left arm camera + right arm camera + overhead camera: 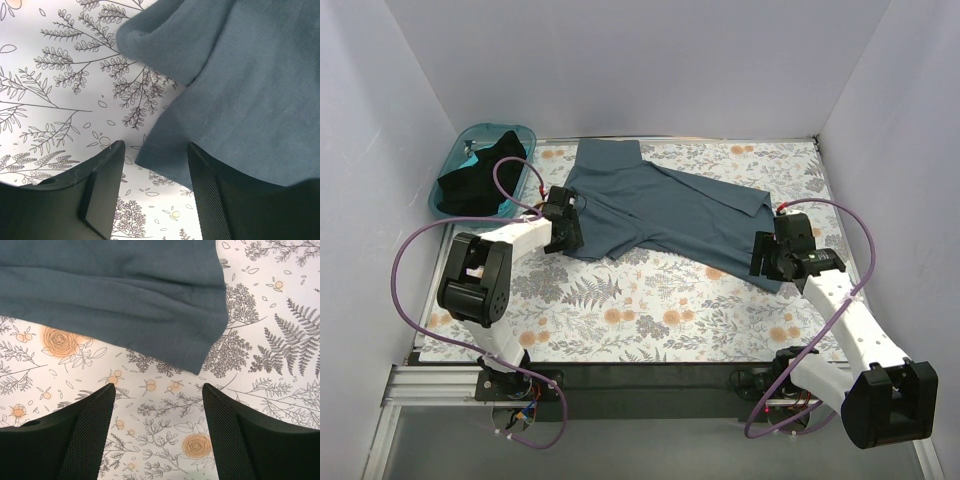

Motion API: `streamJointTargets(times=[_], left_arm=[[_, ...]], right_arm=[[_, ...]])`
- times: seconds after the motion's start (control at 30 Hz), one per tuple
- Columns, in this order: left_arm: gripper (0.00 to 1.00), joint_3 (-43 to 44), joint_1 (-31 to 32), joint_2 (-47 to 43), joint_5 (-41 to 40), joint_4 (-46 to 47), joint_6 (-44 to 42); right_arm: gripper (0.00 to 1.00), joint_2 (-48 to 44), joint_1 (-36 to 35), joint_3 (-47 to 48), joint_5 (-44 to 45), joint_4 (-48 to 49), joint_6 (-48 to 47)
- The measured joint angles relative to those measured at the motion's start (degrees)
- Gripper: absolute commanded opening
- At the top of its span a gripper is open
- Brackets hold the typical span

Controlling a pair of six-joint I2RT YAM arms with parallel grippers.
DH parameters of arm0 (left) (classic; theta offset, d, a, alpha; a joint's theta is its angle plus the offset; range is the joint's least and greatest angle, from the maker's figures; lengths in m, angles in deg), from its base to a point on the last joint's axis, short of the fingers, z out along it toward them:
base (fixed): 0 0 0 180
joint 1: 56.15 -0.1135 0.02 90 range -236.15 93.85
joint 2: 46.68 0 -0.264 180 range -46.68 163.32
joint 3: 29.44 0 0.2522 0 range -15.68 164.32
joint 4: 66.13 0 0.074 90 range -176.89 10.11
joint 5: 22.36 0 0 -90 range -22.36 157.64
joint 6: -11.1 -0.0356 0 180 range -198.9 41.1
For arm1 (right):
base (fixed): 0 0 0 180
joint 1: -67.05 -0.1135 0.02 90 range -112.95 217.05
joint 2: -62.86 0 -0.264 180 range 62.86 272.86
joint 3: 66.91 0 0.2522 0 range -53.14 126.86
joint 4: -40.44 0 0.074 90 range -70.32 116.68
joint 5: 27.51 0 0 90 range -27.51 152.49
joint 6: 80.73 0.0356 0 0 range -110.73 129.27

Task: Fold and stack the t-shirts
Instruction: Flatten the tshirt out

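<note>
Straddling the 9 o'clock hem corner of the slate blue-grey t-shirt point(670, 210) with the left gripper point(156, 167), fingers apart, not pinching. Hovering the right gripper point(157, 412), likewise spread, just short of the 4 o'clock corner. Seeing the black t-shirt point(480, 178) heaped in the teal basket point(470, 135) at 10 o'clock.

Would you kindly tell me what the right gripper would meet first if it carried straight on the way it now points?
Probably the floral-printed table cover, just short of the hemmed corner of the slate-blue cloth t-shirt; depth is unclear, so that corner may come first.
</note>
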State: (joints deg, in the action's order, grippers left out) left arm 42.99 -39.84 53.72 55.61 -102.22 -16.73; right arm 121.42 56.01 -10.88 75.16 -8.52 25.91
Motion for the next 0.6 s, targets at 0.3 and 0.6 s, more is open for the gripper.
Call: streamJointTargets(times=[0.3,0.6], left_arm=[[0.15,-1.7,-0.1,-0.9,0.2,1.7,0.2],[0.00,-5.3,0.1,-3.9,3.2,3.6,0.7]], right_arm=[[0.98,1.4,0.1,2.9,4.0,-4.9,2.3],[0.96,5.7,4.5,3.2,5.8,-6.7,6.0]])
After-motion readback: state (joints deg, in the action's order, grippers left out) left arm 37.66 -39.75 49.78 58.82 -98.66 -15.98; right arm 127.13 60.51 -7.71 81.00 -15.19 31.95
